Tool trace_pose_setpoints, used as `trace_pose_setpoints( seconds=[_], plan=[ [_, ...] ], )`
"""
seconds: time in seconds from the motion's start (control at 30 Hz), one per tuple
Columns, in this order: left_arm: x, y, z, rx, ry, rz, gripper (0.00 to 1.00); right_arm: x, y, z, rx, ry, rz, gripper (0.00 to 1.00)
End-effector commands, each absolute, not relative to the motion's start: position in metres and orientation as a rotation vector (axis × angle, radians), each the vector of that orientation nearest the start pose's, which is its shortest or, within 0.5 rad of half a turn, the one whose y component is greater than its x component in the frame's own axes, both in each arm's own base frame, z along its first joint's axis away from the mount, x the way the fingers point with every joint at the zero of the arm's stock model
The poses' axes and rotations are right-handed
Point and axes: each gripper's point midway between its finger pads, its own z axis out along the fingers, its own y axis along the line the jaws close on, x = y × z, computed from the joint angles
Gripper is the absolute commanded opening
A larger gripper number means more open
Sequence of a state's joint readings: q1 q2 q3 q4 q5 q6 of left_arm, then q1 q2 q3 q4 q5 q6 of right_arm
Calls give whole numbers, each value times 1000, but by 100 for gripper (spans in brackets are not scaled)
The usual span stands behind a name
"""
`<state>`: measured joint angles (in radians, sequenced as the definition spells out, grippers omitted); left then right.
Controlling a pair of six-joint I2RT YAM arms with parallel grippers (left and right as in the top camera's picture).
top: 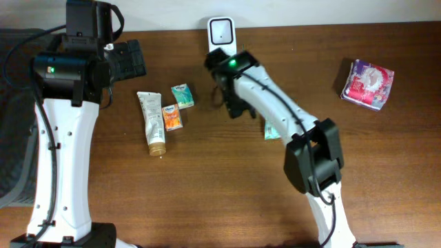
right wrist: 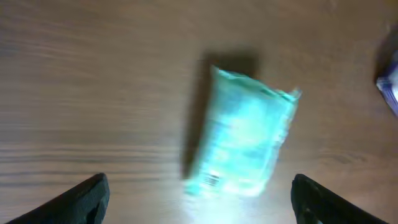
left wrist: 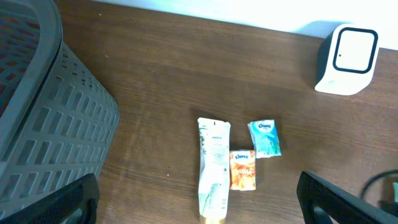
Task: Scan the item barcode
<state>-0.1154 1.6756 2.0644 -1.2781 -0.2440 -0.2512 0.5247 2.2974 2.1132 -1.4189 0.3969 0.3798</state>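
The green packet (right wrist: 245,137) lies flat on the wooden worktop (top: 207,193), blurred in the right wrist view, with small dark print near its lower left corner that is too smeared to read. From overhead only a sliver of it shows, peeking out from under the right arm's forearm, toward the middle of the worktop. Nothing grips it.

The right hand (right wrist: 199,193) hangs over the packet with its two fingers spread wide, one at each lower corner of its own view – it holds nothing.

The white scanner (top: 222,33) stands at the far edge of the worktop, its dark-framed window facing the robot, apart from the packet and beyond the right arm's wrist.

To the left of that arm sit three more items close together: a small tissue pack (top: 182,95), an orange packet (top: 171,117) just beside it, and a white tube (top: 153,124) lying lengthwise alongside the orange packet. A pink package (top: 368,84) rests well apart on the right side.

The left hand (left wrist: 199,200) is raised over the left part of the worktop, fingers fully apart and empty – its camera looks down on the tube group and the scanner. A grey slatted basket (left wrist: 43,112) stands at the left edge.
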Motion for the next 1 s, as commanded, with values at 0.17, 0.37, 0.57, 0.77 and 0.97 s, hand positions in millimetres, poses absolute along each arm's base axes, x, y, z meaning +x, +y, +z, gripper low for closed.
trace_pose_setpoints(
  seconds=[0.17,0.37,0.57,0.77,0.97],
  plan=[
    [404,-1,340,-289,2403,143,99,409,136,57,-226,3161,-183,75],
    [404,-1,340,-289,2403,143,99,412,97,51,-4,3231,-27,74],
    [404,-1,340,-289,2403,143,99,405,85,67,-107,3156,896,79],
    [404,-1,340,-289,2404,143,99,389,93,0,-96,3125,969,47],
    [404,-1,340,-289,2404,143,99,426,53,46,42,3200,299,4]
  ],
)
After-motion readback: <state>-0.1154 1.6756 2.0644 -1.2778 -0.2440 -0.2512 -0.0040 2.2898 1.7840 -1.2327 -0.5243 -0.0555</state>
